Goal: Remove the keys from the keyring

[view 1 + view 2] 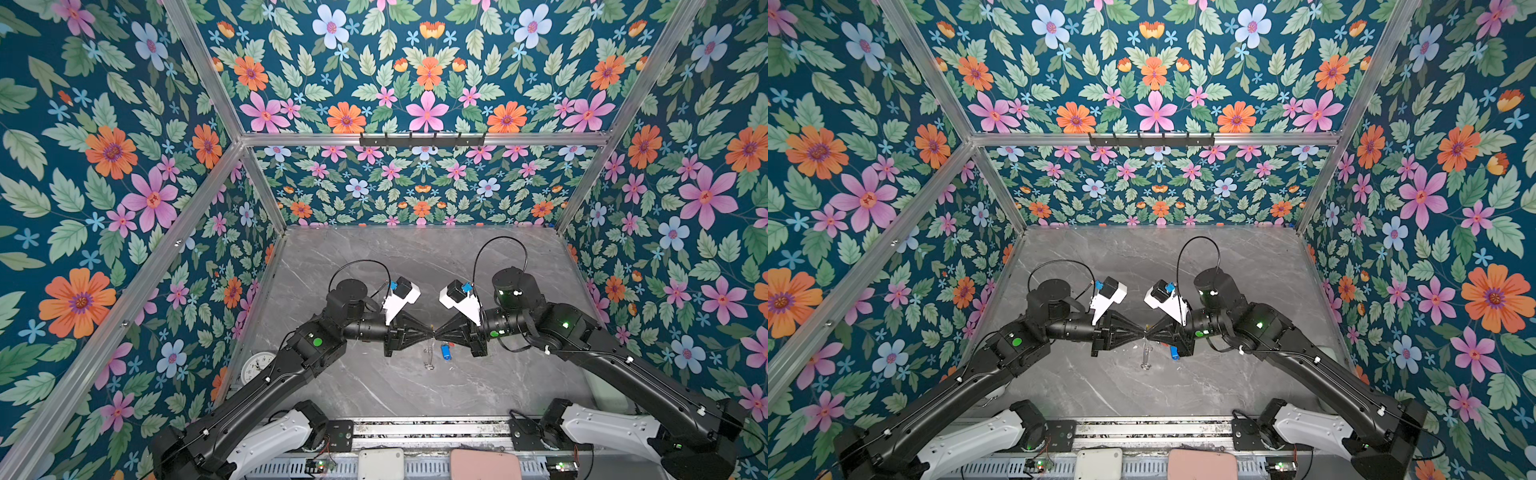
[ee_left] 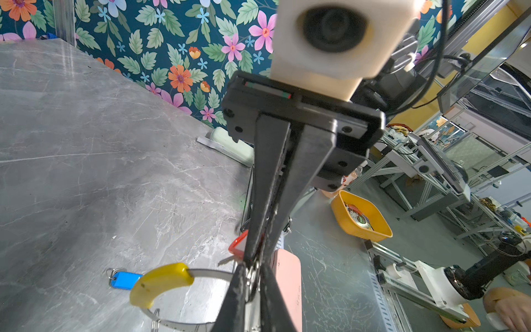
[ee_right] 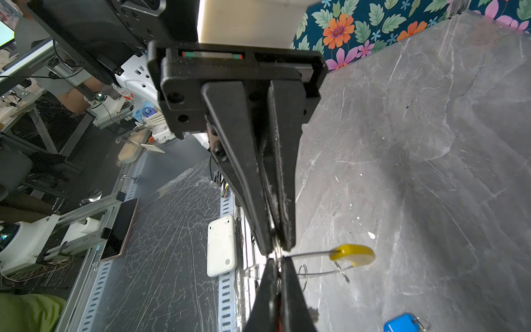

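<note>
Well out past the left hand's forearm, a white clock face (image 1: 257,368) lies on the grey marble tabletop (image 1: 374,266), partly hidden by the arm. The left hand (image 3: 275,247) is held level, raised off the tabletop, tip to tip with the right hand (image 2: 254,256). Left fingers stand nearly together, only a slim slot between them. The left wrist view shows bright round metal in that slot, just where the hoop's band runs in. Whether it is the hoop itself or a small clip on its rim, cannot tell. The keyring (image 1: 430,353) hangs straight down from the point where the two hands' tips meet, edge-on in both top views. Its yellow sleeve (image 2: 161,283) sits on an arc away from the fingertips. Cannot tell whether the lower edge touches the tabletop. The red-tagged key (image 2: 238,245) is at that same meeting point, its tag right beside the right hand's fingertips, with a silver tip showing just next to it. Right fingers are pressed fully together, and in the right wrist view the hoop's wire crosses at their tips. The blue-tagged key (image 1: 445,352) lies flat on the tabletop below the right hand's fingers, clear of the hoop, a small ring on its end.
</note>
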Robot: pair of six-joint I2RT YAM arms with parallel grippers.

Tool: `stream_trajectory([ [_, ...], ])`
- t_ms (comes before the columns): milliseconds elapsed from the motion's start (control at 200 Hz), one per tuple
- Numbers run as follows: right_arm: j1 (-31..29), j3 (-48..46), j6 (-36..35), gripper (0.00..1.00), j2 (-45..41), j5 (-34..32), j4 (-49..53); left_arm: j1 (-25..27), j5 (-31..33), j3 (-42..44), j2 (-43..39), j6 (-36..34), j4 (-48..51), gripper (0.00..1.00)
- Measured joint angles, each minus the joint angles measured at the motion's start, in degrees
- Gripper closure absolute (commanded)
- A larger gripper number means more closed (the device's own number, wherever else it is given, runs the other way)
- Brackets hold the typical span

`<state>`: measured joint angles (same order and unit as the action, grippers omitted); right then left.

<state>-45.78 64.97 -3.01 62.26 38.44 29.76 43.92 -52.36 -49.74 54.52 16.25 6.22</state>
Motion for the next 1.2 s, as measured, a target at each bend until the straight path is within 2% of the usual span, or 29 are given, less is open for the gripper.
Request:
stream_trajectory([
  [210, 0.15, 0.22, 0.55, 1.0, 0.46, -0.02, 0.11, 0.0, -0.66, 0.59, 0.11, -0.2, -1.09, 1.0],
  [490, 0.15, 0.63, 1.62, 1.0, 0.92, -0.07, 0.11, -0.07, -0.81, 2.82, -0.7, 0.74, -5.29, 1.0],
  [915, 0.15, -3.28, 4.9, 0.54, -4.07, -3.26, -7.89, 0.0, -0.63, 6.91, -3.28, 5.42, -16.7, 1.0],
  [1070, 0.13, -8.28, 7.32, 0.46, -8.15, -4.46, -14.62, 0.02, -0.61, 8.61, -4.04, 7.58, -20.26, 1.0],
  [1200, 0.13, -13.0, 9.03, 0.43, -11.78, -5.62, -19.82, 0.02, -0.17, 10.03, -4.98, 8.57, -23.47, 1.0],
])
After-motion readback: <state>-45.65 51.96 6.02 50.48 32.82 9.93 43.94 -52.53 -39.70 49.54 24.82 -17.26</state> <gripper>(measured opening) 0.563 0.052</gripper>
